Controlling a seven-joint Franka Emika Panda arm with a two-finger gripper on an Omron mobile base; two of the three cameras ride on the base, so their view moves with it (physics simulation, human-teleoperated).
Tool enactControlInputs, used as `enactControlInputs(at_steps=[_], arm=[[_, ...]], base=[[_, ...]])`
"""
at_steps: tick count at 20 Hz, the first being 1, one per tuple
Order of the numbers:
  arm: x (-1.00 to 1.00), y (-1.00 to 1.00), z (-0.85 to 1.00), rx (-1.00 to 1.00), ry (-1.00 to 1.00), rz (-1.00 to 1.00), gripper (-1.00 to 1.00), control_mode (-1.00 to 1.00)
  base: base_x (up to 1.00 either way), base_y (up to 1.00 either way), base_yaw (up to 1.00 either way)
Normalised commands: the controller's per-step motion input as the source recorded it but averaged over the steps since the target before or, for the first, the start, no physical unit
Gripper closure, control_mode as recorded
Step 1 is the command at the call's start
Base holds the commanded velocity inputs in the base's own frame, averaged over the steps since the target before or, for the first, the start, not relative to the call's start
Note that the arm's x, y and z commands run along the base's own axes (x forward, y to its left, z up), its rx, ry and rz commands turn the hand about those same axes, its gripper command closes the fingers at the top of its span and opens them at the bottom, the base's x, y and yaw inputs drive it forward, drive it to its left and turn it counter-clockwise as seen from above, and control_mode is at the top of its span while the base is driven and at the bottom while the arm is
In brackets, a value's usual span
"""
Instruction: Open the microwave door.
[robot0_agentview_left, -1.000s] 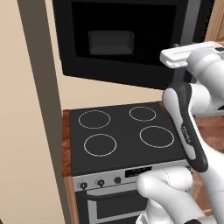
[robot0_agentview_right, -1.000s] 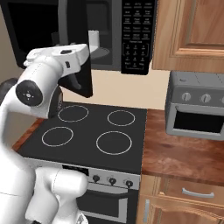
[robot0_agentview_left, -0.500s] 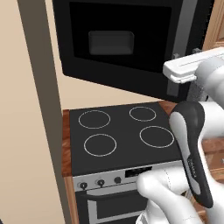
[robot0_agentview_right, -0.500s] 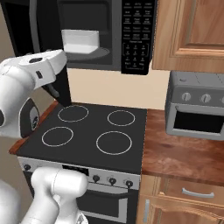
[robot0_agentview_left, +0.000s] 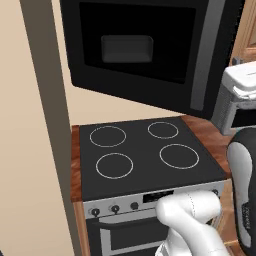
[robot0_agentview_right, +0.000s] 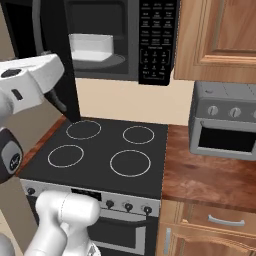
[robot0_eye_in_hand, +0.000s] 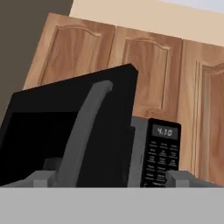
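Your wide glossy black microwave door (robot0_agentview_left: 135, 55) with its grey handle strip (robot0_eye_in_hand: 83, 131) has swung further out over the black cooktop (robot0_agentview_right: 100, 155); the gripper (robot0_eye_in_hand: 111, 177), spread wide, has drawn clear — task looks essentially done.

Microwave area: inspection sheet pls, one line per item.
Surface: black four-ring cooktop, bare; wood counter to its right.
Job's things: microwave door swung well open, grey handle on its free edge; microwave cavity exposed, keypad at right.
Clutter: white container inside the cavity.
Claw: fingertips wide apart at the hand view's bottom, holding nothing, door ahead.
Cables: nothing seen.
Surroundings: grey toaster oven on the counter, wood cabinets above, oven knobs below.
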Motion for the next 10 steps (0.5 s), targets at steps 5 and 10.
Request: enactControlInputs(at_steps=[5,10], arm=[[-0.23,-0.99,0.21,0.08,0.29,0.0,-1.0,-1.0],[0.18,-1.0,-0.14,0.38,0.59,0.03,-1.0,-1.0]], base=[[0.0,0.0,0.0],[0.0,0.0,0.0]])
